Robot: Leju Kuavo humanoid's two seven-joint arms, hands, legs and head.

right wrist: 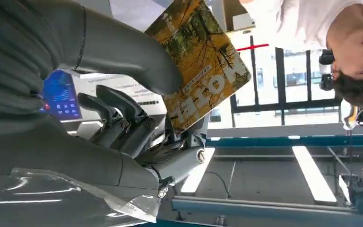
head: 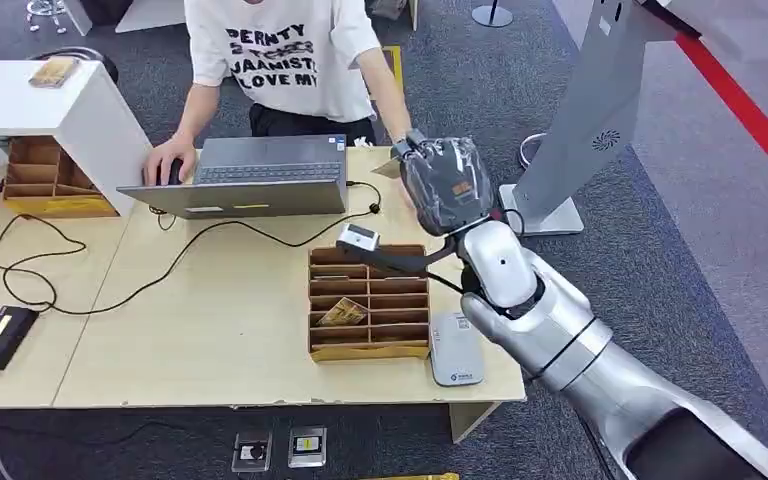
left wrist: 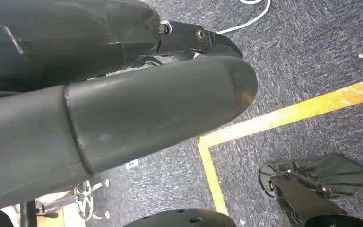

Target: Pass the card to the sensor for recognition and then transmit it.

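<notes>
I hold the card (right wrist: pixel 203 61), yellow with a forest print, pinched between the thumb (right wrist: pixel 132 61) and the dark fingers (right wrist: pixel 123 118) of my right hand (head: pixel 447 185). The hand is raised above the far right corner of the table (head: pixel 210 330), and the card's pale edge pokes out on the hand's side nearest the person (head: pixel 280 60) at the laptop (head: pixel 260 175).

By my reading, the step in hand is the handover or the scan; I cannot tell which is done. To do it well I would keep the pinch firm, keep the card's flat face clear of my thumb, and bring it slowly and squarely to the white device on the table, at the right side of the cardboard sorting tray (head: pixel 370 350). A second card (head: pixel 343 313) lies in one of the tray's slots.

My left hand (left wrist: pixel 123 109) hangs over grey carpet with a yellow floor line (left wrist: pixel 288 116); its thumb and one dark finger lie close together with nothing seen between them, but I cannot tell how it is set.

Writing: large pale letters run across the card, partly covered, and I cannot read them surely. The person's white shirt shows "LOVE MY" under three lines too broken to make out. A white device (head: pixel 457 350) sits by the tray, its label too small to read.
</notes>
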